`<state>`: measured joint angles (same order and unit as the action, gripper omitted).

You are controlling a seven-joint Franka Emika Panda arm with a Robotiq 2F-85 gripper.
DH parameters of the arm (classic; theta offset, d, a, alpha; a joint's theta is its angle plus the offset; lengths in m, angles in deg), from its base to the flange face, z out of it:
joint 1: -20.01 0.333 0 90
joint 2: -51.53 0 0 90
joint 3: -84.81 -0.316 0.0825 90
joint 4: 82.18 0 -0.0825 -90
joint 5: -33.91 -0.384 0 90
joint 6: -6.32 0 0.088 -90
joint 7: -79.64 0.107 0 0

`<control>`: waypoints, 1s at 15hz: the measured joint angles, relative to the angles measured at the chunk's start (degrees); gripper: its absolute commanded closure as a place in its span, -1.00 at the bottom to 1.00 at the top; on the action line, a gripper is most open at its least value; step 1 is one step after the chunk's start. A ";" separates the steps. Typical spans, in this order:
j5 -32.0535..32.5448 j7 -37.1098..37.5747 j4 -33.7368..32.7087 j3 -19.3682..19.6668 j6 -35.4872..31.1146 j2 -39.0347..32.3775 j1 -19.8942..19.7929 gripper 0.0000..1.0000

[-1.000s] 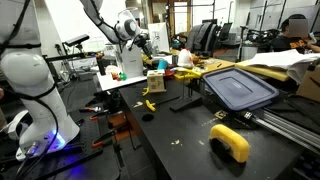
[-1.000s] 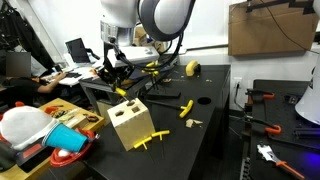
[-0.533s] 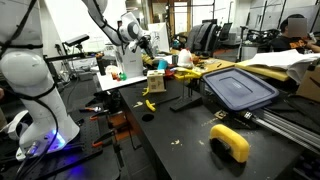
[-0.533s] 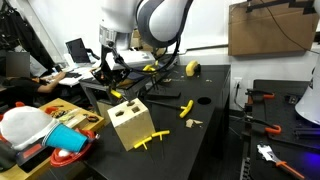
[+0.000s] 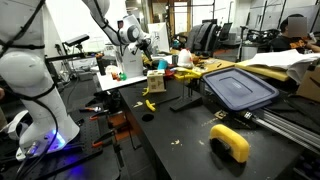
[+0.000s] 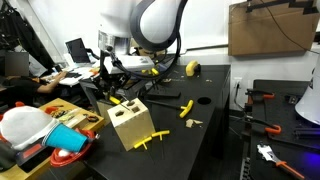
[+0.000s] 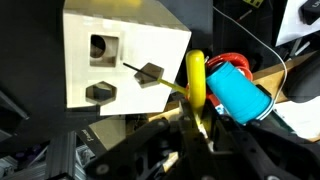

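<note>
wooden box [image 7: 115, 55]: left in the wrist view, pale, three shaped holes cut in its top face.
yellow piece [image 7: 196, 78]: just right of the wooden box's edge, upright in the claw.
claw [image 7: 198, 130]: clenched on the yellow piece's lower end.
blue cup [image 7: 240, 95]: right of the yellow piece, something red beside it.

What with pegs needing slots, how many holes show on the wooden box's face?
3 on the wooden box, wrist view: upper-left hole, lower-left hole, middle hole. Other faces may hide more.
</note>
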<state>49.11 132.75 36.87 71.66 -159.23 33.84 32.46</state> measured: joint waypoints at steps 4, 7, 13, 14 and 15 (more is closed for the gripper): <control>-1.43 -0.42 -0.10 -1.32 -0.32 -0.51 -1.58 0.92; -1.44 -0.42 -0.12 -1.34 -0.32 -0.51 -1.68 0.92; -1.44 -0.42 -0.11 -1.49 -0.22 -0.44 -1.65 0.92; -1.44 -0.42 -0.11 -1.57 -0.05 -0.37 -1.63 0.92; -1.44 -0.41 -0.10 -1.71 0.35 -0.26 -1.61 0.92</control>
<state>47.67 132.34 36.77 69.95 -158.88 33.58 30.85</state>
